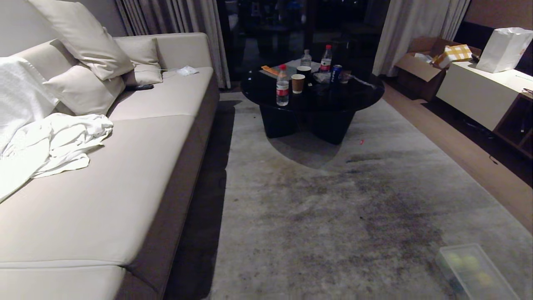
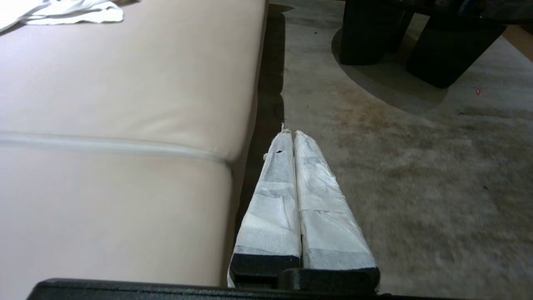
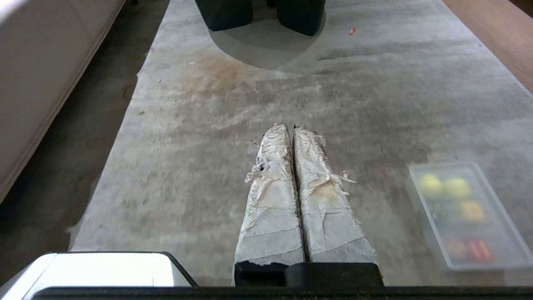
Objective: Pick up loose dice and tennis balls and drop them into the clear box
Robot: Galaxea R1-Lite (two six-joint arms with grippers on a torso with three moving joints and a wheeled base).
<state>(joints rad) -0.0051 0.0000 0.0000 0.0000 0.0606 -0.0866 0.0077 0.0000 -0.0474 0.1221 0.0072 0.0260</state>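
Right gripper (image 3: 293,129): fingers pressed together, empty, above rug (image 3: 233,137).
Left gripper (image 2: 290,134): fingers together, empty, beside sofa (image 2: 125,104).
Clear box (image 3: 420,196): on rug, holding balls and dice.

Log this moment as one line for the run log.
left gripper shut, empty | right gripper shut, empty | clear box on rug, toys inside

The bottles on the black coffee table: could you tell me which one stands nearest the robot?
The red-capped bottle at the table's near left edge, beside the brown paper cup; the other two bottles stand further back, towards the table's far side.
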